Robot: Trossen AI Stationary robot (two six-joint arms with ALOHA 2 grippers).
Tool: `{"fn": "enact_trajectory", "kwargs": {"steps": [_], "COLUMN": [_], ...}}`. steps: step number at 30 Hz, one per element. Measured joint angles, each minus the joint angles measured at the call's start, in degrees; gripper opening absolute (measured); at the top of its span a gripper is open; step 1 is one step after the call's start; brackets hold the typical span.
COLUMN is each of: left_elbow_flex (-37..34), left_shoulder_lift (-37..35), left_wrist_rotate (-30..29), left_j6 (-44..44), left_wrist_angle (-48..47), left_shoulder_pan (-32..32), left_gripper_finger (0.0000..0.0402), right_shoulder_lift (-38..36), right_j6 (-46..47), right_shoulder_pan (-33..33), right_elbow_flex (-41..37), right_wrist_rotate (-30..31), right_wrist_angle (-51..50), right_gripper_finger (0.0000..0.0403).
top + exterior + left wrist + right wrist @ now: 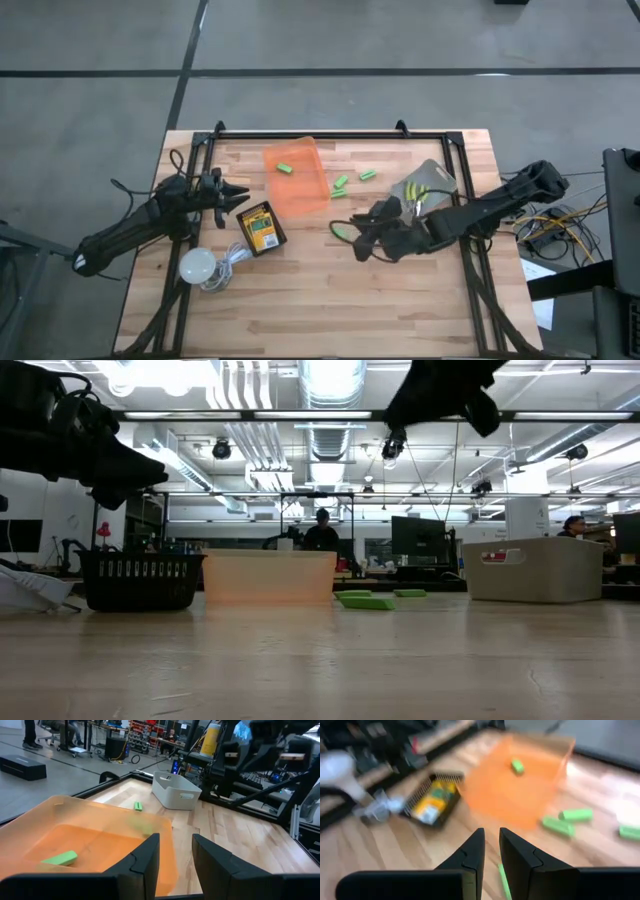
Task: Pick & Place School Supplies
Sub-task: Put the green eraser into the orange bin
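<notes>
Green block (503, 879): lay lower centre of the wrist frame, just off the right gripper (356, 243), lengthwise along its nearly closed, empty fingers, far from the left arm.

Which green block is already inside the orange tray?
The lone green block lying in the orange tray. The other green blocks lie on the bare table beside the tray.

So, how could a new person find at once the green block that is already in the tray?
Look for the orange translucent tray at the table's far middle. One green block lies inside it, near its far wall. The other green blocks lie on the bare wood to the tray's right, outside it.
</notes>
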Motion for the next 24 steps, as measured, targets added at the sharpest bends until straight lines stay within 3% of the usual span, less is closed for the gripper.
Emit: {"fn": "enact_trajectory", "kwargs": {"steps": [8, 18, 24], "left_elbow_flex": [0.0, 0.02, 0.02], "left_shoulder_lift": [0.12, 0.15, 0.15], "left_wrist_rotate": [0.01, 0.02, 0.01], "left_j6": [0.0, 0.0, 0.0], "left_wrist_angle": [-0.03, -0.06, -0.06], "left_shoulder_pan": [0.01, 0.0, 0.0], "left_gripper_finger": [0.0119, 0.0119, 0.0119], "right_shoulder_lift": [5.05, 14.48, 19.17], "right_j6": [0.35, -12.48, -13.15], "right_shoulder_pan": [-7.78, -11.94, -12.58], "right_elbow_flex": [6.41, 16.83, 23.45], "right_wrist_rotate": [-22.08, -24.63, -27.46], "right_wrist_angle": [-14.66, -17.34, -22.66], "right_gripper_finger": [0.0057, 0.0057, 0.008]}}
